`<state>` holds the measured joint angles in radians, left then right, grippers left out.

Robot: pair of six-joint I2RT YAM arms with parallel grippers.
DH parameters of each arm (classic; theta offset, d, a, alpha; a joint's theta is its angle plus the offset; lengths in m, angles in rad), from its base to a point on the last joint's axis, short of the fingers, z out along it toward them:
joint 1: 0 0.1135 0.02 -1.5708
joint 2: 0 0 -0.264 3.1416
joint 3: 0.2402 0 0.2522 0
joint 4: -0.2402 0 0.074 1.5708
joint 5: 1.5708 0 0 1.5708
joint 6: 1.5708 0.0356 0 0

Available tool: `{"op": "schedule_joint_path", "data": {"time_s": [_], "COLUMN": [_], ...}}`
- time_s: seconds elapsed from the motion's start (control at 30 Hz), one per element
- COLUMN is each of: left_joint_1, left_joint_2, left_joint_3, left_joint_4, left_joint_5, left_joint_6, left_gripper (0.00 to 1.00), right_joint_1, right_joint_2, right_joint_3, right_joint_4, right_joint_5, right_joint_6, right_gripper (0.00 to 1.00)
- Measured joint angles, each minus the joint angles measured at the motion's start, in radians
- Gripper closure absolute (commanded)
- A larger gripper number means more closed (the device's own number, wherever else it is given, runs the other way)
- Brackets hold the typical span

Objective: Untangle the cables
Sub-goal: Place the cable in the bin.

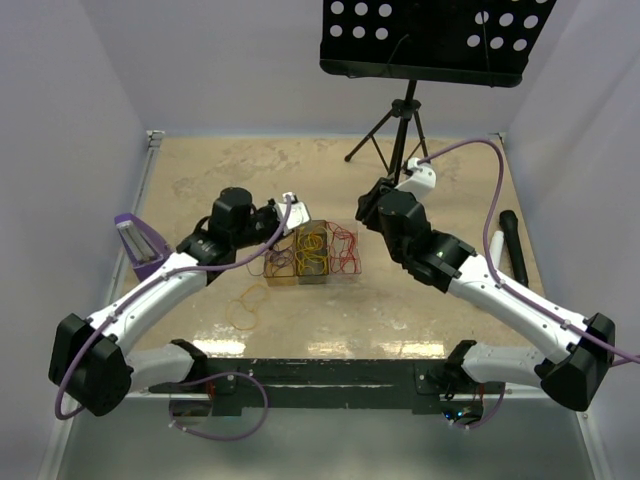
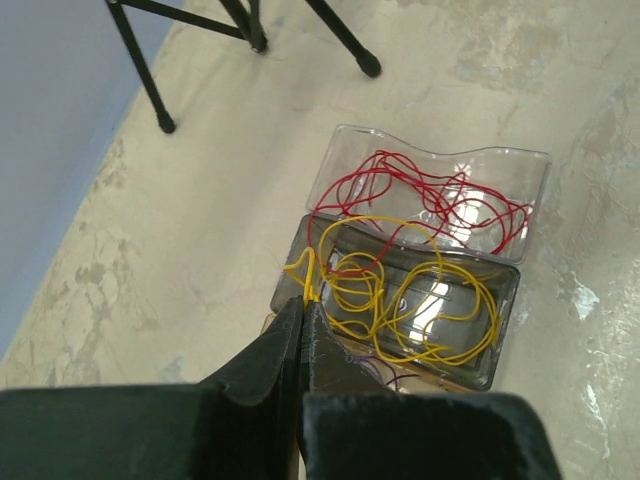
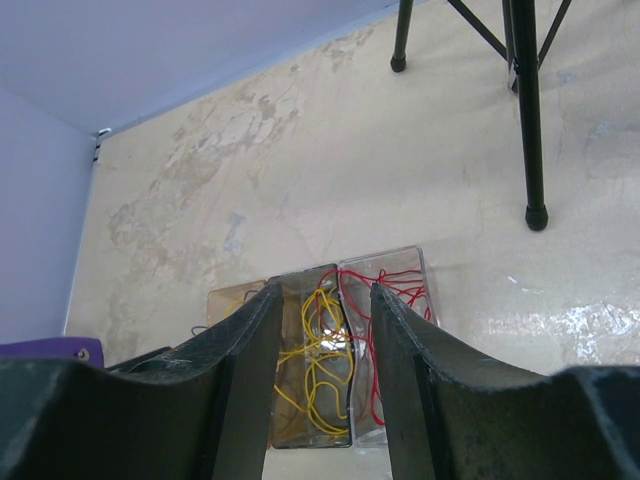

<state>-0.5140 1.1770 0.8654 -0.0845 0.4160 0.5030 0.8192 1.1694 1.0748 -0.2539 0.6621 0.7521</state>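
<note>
The cables lie in and around three small trays side by side at mid-table. Yellow cables (image 1: 312, 250) (image 2: 430, 310) (image 3: 320, 350) loop in the grey middle tray (image 2: 505, 320). Red cables (image 1: 345, 248) (image 2: 420, 190) (image 3: 358, 300) fill the clear tray (image 2: 520, 170). Dark purple strands (image 2: 379, 366) show by the amber tray (image 1: 275, 275). Orange loops (image 1: 245, 300) lie loose on the table. My left gripper (image 1: 293, 226) (image 2: 305, 297) is shut on a yellow cable at the grey tray's far corner. My right gripper (image 1: 368, 210) (image 3: 325, 290) hangs open above the trays, holding nothing.
A music stand's tripod (image 1: 400, 120) stands at the back, with feet showing in both wrist views (image 2: 368, 68) (image 3: 536, 215). A black microphone (image 1: 512, 245) lies at the right by the wall. A purple object (image 1: 140, 240) sits at the left edge.
</note>
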Motion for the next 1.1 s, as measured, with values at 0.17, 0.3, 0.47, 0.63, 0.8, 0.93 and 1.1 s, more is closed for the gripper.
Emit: {"op": "schedule_joint_path", "data": {"time_s": [0.17,0.3,0.47,0.63,0.8,0.93,1.1], "left_joint_1": [-0.079,-0.139,-0.191,-0.209,-0.209,-0.209,-0.208], "left_joint_2": [0.055,0.139,0.183,0.200,0.203,0.195,0.149], "left_joint_3": [0.000,0.000,-0.040,-0.081,-0.094,-0.083,0.023], "left_joint_4": [-0.010,-0.016,0.004,0.030,0.043,0.006,-0.130], "left_joint_5": [-0.040,-0.092,-0.153,-0.197,-0.212,-0.205,-0.163], "left_joint_6": [0.032,0.035,0.031,0.031,0.008,-0.034,-0.105], "left_gripper": [1.00,1.00,1.00,0.69,0.44,0.22,0.17], "right_joint_1": [-0.002,-0.002,-0.006,-0.008,-0.009,-0.009,-0.009], "right_joint_2": [0.000,0.000,0.000,-0.001,0.000,0.000,-0.001], "right_joint_3": [-0.014,-0.022,-0.023,-0.023,-0.023,-0.023,-0.014], "right_joint_4": [0.000,-0.001,-0.001,-0.001,-0.001,-0.002,-0.017], "right_joint_5": [0.000,-0.001,-0.001,-0.002,-0.006,-0.016,-0.026], "right_joint_6": [0.008,0.008,0.008,0.008,0.008,0.007,0.000], "right_gripper": [0.55,0.55,0.55,0.54,0.54,0.53,0.52]}}
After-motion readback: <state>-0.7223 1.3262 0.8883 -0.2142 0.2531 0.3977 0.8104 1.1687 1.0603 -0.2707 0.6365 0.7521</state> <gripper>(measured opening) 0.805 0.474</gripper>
